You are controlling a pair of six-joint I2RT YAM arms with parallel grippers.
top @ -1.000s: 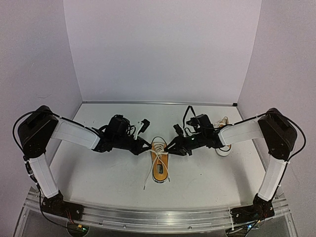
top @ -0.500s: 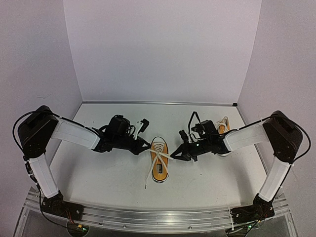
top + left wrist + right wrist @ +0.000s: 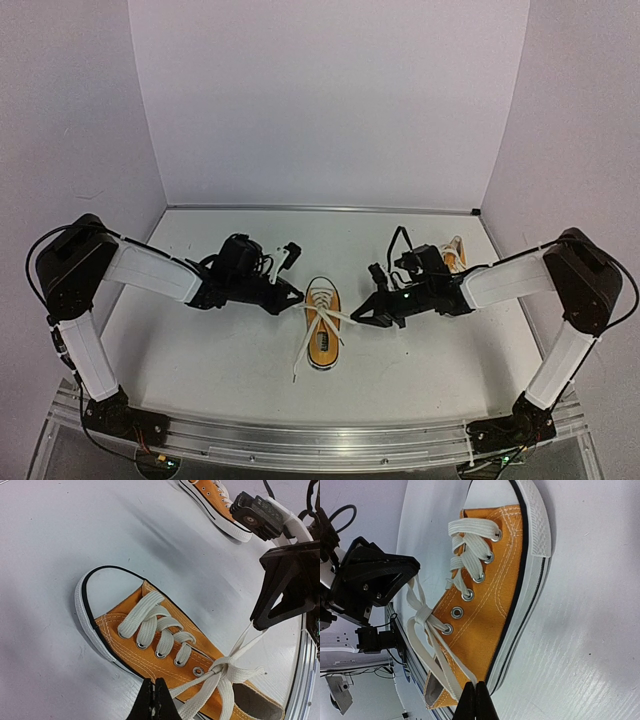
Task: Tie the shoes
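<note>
One orange-yellow shoe (image 3: 322, 335) lies mid-table, toe toward the back wall, its white laces (image 3: 226, 669) crossed in a loose knot over the tongue. My left gripper (image 3: 298, 296) sits at the shoe's left side, shut on one lace end (image 3: 155, 700). My right gripper (image 3: 356, 317) is just right of the shoe, shut on the other lace strand (image 3: 476, 700), which runs taut from the knot (image 3: 422, 615). The second shoe (image 3: 452, 255) stands at the back right, partly hidden behind the right arm, and shows at the top of the left wrist view (image 3: 215, 500).
A loose lace tail (image 3: 300, 362) trails off the middle shoe toward the near left. The white table (image 3: 200, 350) is walled on three sides, with a metal rail (image 3: 320, 445) along its near edge.
My right gripper has shut on a lace strand and drawn it away from the shoe, to the right and nearer. The left arm has stayed put.
</note>
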